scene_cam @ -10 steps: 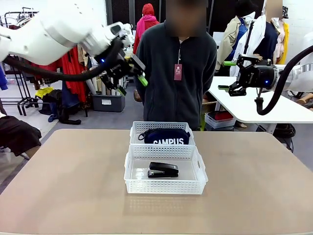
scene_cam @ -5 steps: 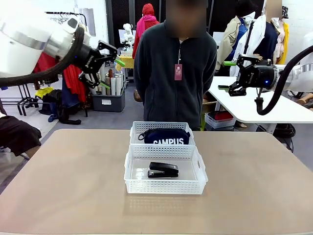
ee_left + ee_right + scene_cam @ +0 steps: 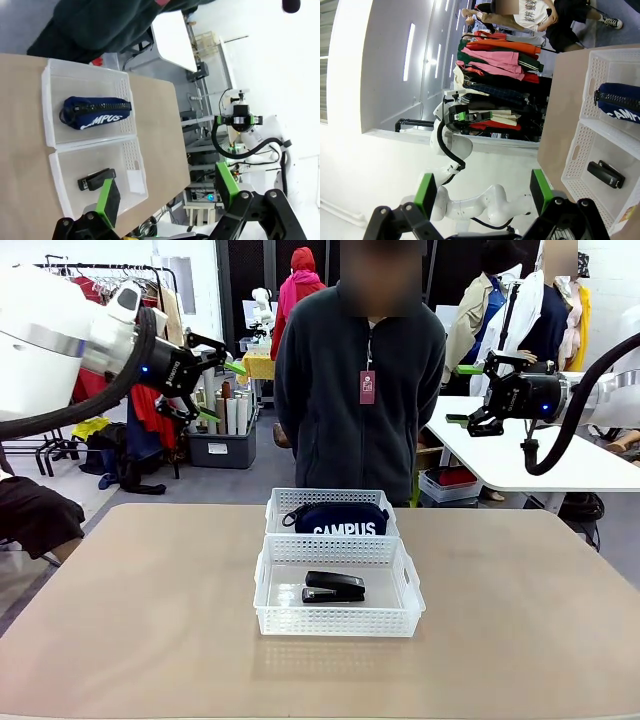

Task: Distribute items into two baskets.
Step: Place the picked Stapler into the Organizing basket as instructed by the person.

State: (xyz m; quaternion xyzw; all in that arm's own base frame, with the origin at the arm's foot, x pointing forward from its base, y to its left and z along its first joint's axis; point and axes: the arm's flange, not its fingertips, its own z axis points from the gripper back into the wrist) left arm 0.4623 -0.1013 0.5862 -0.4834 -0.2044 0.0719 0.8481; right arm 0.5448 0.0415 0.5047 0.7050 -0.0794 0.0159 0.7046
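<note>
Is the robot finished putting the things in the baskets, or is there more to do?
It looks finished. The navy CAMPUS pouch lies in the far basket, and the black stapler lies in the near basket, one thing in each. Nothing is in hand: the left gripper and right gripper hang open and empty, high above the table. I see nothing left to sort.
</note>
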